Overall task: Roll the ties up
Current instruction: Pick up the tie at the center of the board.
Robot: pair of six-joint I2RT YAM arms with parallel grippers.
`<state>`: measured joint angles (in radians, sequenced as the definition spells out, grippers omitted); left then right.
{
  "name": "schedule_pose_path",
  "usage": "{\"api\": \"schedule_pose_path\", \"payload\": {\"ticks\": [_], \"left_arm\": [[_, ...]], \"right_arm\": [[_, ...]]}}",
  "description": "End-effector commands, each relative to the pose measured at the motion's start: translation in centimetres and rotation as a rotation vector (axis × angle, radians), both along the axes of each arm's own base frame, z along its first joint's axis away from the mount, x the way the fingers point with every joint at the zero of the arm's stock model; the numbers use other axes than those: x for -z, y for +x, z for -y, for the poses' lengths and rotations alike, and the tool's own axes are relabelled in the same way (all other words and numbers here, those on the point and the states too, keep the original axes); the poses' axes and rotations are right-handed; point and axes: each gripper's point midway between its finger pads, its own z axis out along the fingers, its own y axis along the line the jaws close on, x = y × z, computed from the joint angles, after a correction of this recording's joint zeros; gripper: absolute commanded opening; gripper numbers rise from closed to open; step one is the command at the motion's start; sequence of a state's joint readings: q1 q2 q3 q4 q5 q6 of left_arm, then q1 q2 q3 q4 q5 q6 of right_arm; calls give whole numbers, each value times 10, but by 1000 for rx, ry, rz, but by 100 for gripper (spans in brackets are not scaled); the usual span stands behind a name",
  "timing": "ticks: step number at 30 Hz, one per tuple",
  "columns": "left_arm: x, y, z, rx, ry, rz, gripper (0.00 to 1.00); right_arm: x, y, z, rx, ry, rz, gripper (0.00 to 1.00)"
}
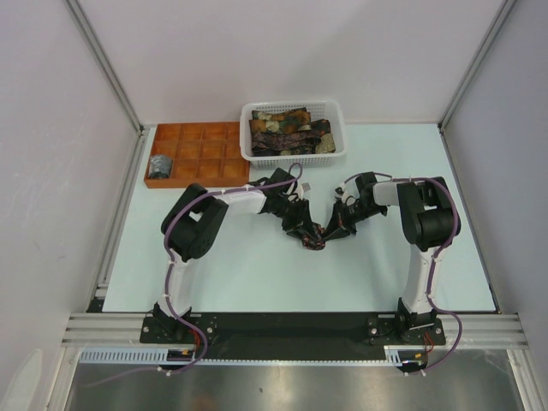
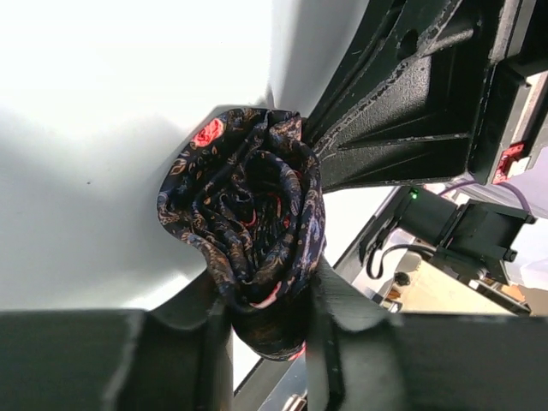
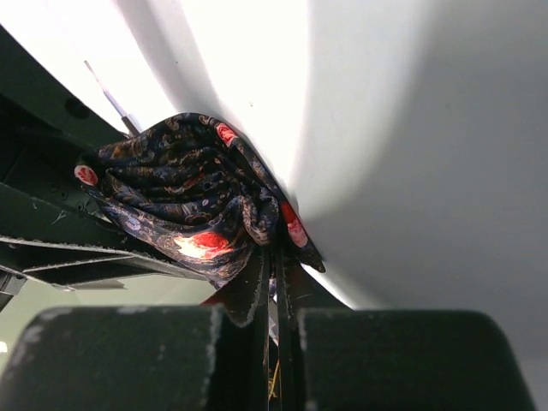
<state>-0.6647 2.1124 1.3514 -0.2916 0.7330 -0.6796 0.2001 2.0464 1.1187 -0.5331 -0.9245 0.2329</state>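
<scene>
**Dark tie held between both grippers in front of the basket**

A bunched dark tie [image 1: 315, 235], black with small pink-red marks, is held over the table [image 1: 257, 274], well in front of the white mesh basket [image 1: 336, 147] and slightly toward its right side. The left gripper [image 1: 301, 229] is brought to the bundle from the basket's left side, the right gripper [image 1: 336, 224] from its right, and the two are met at the fabric.

In the left wrist view the tie [image 2: 244, 227] is seen coiled into loose folds (more a crumpled rosette than a tight roll), and its lower edge is clamped between the left gripper [image 2: 267, 330] fingers. In the right wrist view the tie [image 3: 184, 205] is pinched at one corner by the right gripper [image 3: 274, 291], whose jaws are pressed nearly together on a thin fold of cloth.

More ties [image 1: 289, 133], in green, gold and brown, are piled inside the basket. An orange compartment tray [image 1: 205, 133] is set just beside the basket on its left, and a small rolled dark item [image 1: 160, 165] is kept in the tray's near-left cell.
</scene>
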Motion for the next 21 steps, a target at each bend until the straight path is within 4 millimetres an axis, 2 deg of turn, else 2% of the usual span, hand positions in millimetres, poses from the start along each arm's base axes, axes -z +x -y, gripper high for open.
{"api": "schedule_pose_path", "payload": {"ticks": [1, 5, 8, 11, 12, 20, 21], "left_arm": [[9, 15, 8, 8, 25, 128, 0], [7, 14, 4, 24, 30, 139, 0], [2, 16, 0, 33, 24, 161, 0], [-2, 19, -5, 39, 23, 181, 0], [-5, 21, -6, 38, 18, 192, 0], [-20, 31, -17, 41, 20, 255, 0], [-22, 34, -20, 35, 23, 264, 0]], "right_arm": [[29, -13, 6, -63, -135, 38, 0], [20, -5, 9, -54, -118, 65, 0], [10, 2, 14, -32, -94, 74, 8], [1, 11, 16, -14, -74, 88, 22], [-2, 14, 18, -5, -70, 86, 29], [-28, 37, 26, 23, -43, 157, 59], [-30, 40, 27, 34, -41, 161, 67]]}}
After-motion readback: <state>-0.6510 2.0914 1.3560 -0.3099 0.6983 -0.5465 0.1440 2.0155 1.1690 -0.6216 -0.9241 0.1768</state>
